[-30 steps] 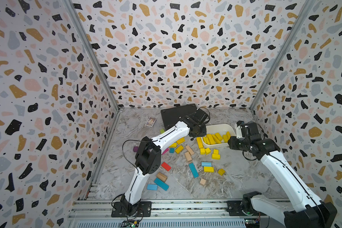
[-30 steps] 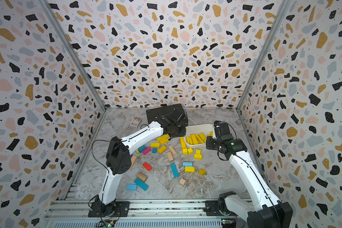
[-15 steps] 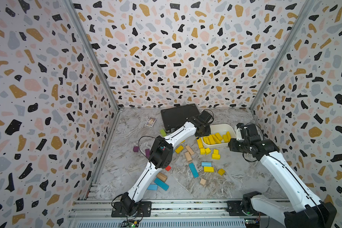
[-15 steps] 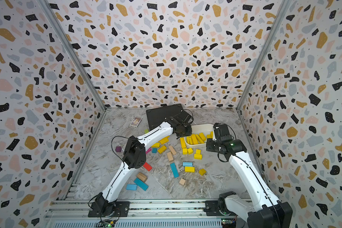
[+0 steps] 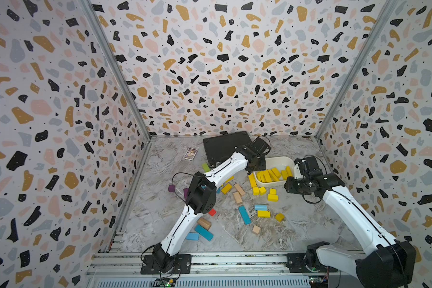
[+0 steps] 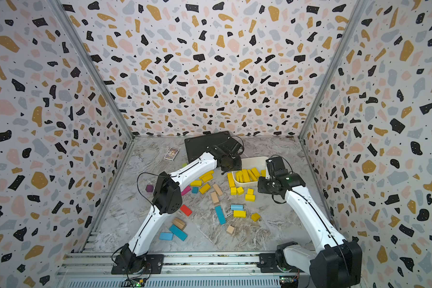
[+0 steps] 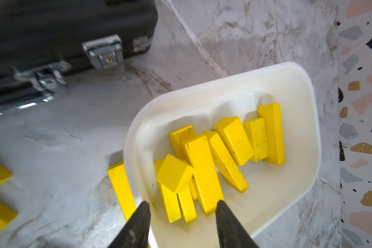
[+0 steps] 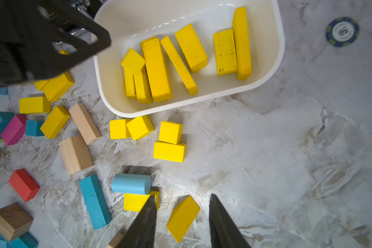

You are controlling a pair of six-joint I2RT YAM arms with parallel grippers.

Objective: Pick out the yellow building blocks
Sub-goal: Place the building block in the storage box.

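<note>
Front of worktop (image 5: 297,232): blue bars (image 5: 203,232) and a tan cube (image 5: 256,229) lie loose, the bars just beside the left arm (image 5: 183,224).

Beyond them the yellow building blocks (image 5: 263,213) stand in two lots. The first lot lies loose on the worktop. Two are near a pale blue cylinder (image 8: 131,183) and four are clustered just before the white tray (image 5: 277,158). One long bar (image 7: 121,189) lies flat along the tray's outer wall, and more sit among tan and pink pieces under the left forearm. The second lot, mostly long bars (image 8: 156,68), lies inside the tray, with a small cube (image 7: 174,171) tilted on top of them.

Right arm (image 5: 347,207): the right jaws are parted and hold nothing. In the right wrist view one yellow block (image 8: 183,218) shows on the worktop between them, clear of both.

The left jaws are parted and empty, over the tray and above the cube.

Left of the tray: a closed black case (image 5: 222,147) and a card pack (image 5: 190,153). A poker chip (image 8: 342,31) lies near the tray.
</note>
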